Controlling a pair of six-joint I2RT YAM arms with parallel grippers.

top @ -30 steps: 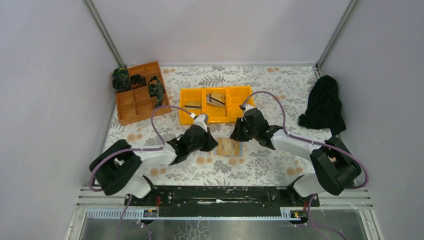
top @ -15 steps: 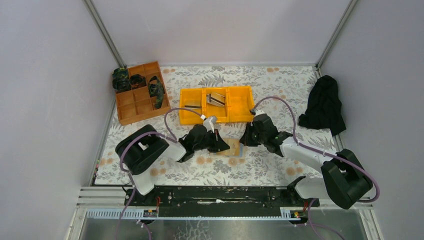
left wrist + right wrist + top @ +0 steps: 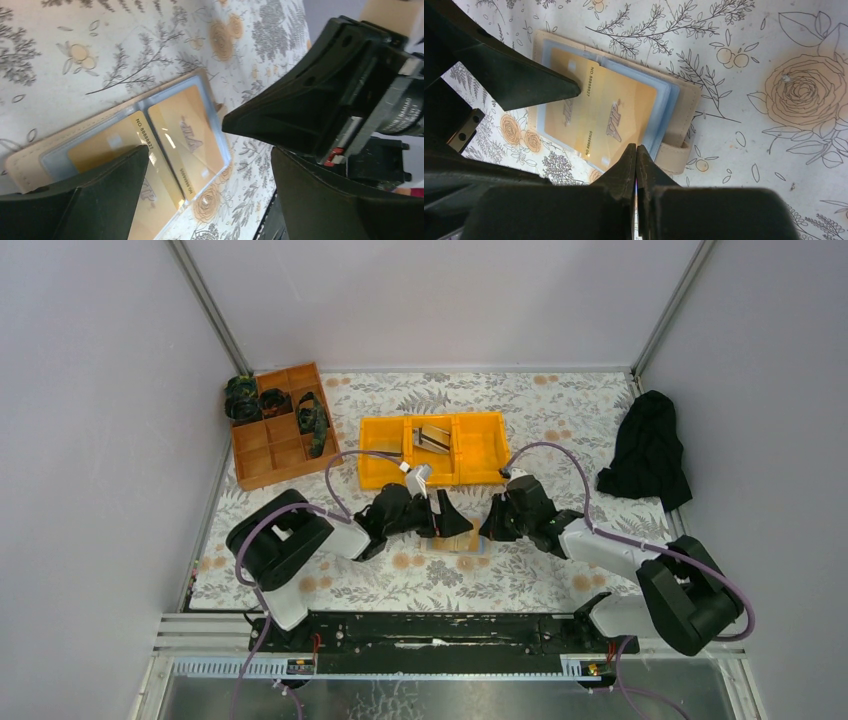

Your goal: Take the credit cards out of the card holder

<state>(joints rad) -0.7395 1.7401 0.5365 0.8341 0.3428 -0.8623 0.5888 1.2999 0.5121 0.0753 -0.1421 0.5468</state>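
The card holder (image 3: pixel 687 105), tan with pale blue-grey sleeves, lies open on the flowered table (image 3: pixel 520 570), between the two arms in the top view. Tan credit cards (image 3: pixel 616 112) marked VIP sit in its sleeves, and one of them (image 3: pixel 192 135) shows clearly in the left wrist view. My left gripper (image 3: pixel 210 150) stands wide open over the holder, one fingertip (image 3: pixel 574 90) resting on a card. My right gripper (image 3: pixel 636 146) is shut, its tips on the sleeve edge beside the strap (image 3: pixel 673 155), with nothing visible between them.
A yellow three-compartment bin (image 3: pixel 482 447) stands just behind the holder with flat cards in its middle part. An orange-brown divided tray (image 3: pixel 262 462) with dark items is at the back left. A black cloth (image 3: pixel 648 450) lies at the right edge.
My left gripper has gone from shut to wide open over the holder. The right gripper has stayed shut and shifted slightly toward the holder's right edge.
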